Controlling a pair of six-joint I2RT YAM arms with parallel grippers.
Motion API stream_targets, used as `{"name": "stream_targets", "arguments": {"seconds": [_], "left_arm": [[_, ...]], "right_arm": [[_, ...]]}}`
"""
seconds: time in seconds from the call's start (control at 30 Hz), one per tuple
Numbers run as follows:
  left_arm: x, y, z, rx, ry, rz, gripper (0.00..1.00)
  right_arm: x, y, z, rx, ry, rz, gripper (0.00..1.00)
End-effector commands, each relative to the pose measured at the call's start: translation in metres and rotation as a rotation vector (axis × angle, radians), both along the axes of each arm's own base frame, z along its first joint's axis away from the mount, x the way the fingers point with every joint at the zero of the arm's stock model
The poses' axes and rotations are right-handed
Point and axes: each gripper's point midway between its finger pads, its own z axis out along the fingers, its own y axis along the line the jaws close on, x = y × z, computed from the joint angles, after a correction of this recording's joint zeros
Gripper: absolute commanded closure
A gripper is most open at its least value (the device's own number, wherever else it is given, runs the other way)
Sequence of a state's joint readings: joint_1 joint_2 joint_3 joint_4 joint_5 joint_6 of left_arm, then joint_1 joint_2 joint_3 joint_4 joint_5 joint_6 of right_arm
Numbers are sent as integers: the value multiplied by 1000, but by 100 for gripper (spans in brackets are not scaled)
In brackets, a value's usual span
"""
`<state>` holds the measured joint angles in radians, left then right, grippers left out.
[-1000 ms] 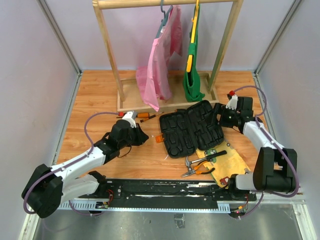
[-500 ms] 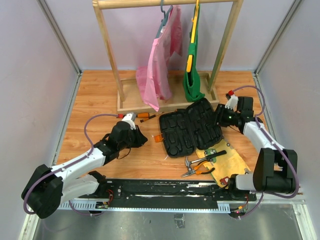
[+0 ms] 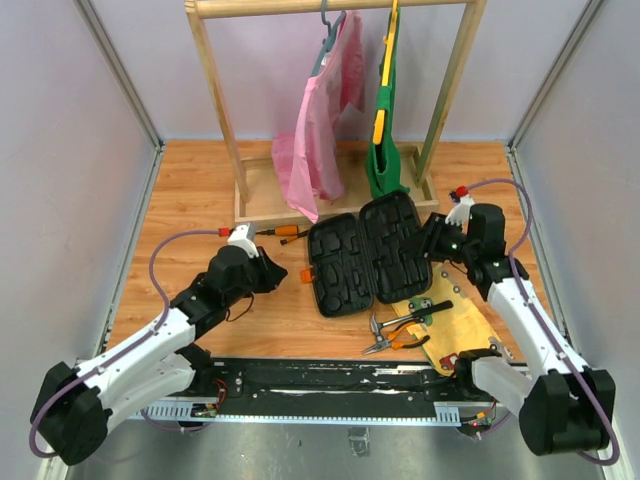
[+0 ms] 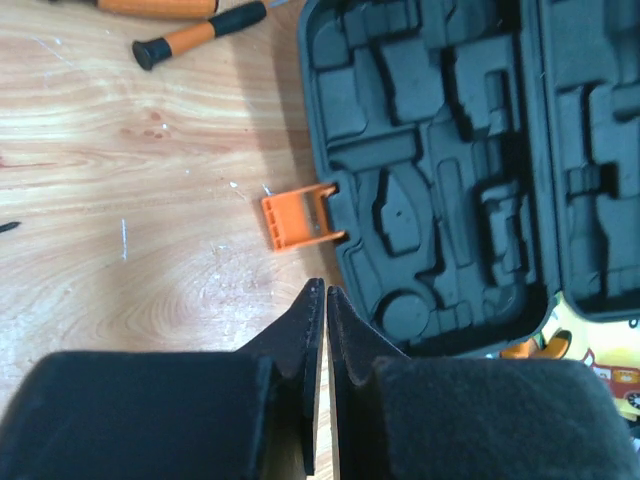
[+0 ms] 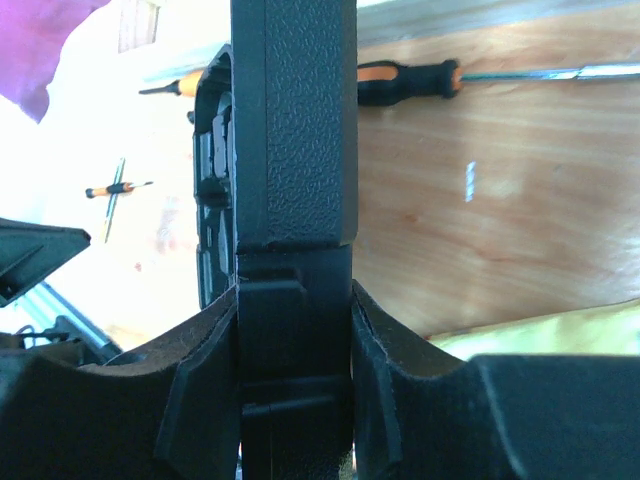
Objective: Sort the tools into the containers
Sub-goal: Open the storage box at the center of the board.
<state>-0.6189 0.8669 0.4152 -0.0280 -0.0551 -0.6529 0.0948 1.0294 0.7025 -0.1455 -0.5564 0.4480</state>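
Tool case point(image 3: 375, 258) now farther left

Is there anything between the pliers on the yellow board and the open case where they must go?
Yes, the hammer. The pliers lie on the board just in front of the case, whose slots look empty. The right tool grips only the case's right edge.
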Motion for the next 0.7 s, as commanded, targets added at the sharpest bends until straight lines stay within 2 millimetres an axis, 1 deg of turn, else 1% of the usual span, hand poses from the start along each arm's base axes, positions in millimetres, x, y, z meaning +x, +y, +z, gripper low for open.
{"name": "stream_targets", "arguments": {"seconds": [0.0, 0.07, 0.13, 0.27, 0.47, 0.57, 0.67], "left_arm": [[5, 18, 29, 13, -56, 86, 92], [5, 23, 40, 20, -78, 104, 91], [5, 29, 46, 37, -89, 121, 91], [3, 40, 49, 64, -82, 160, 91], [-3, 50, 32, 92, -20, 208, 91], [-8, 50, 21, 95, 11, 201, 91], [-12, 47, 13, 89, 35, 180, 91]], "right_arm": [[-15, 27, 14, 138, 0, -4, 80], [-24, 40, 8, 158, 18, 15, 80], [-36, 54, 3, 184, 37, 29, 79], [-49, 72, -9, 234, 77, -12, 78], [-56, 86, -26, 271, 107, -116, 80], [-55, 94, -31, 276, 110, -161, 80], [-57, 106, -39, 268, 119, -176, 80]]}}
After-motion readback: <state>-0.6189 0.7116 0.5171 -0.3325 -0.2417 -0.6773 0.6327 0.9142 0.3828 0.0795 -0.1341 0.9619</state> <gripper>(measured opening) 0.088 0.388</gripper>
